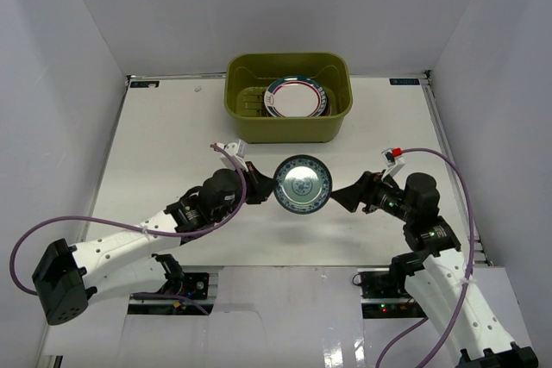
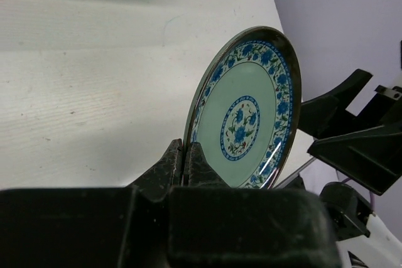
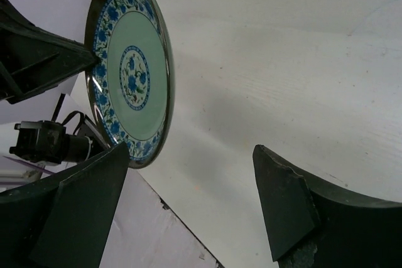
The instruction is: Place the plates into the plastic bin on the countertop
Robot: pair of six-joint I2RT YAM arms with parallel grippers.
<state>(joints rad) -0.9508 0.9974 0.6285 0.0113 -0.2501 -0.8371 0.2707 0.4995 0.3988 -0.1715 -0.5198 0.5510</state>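
My left gripper is shut on the left rim of a small teal plate with a blue flower border and holds it above the countertop. The plate also shows in the left wrist view, pinched between the fingers, and in the right wrist view. My right gripper is open and empty just right of the plate, not touching it. The olive-green plastic bin stands at the back centre with several plates stacked in it.
White walls close in the countertop on the left, back and right. The front edge of the countertop lies well in front of the right gripper. Purple cables trail from both arms.
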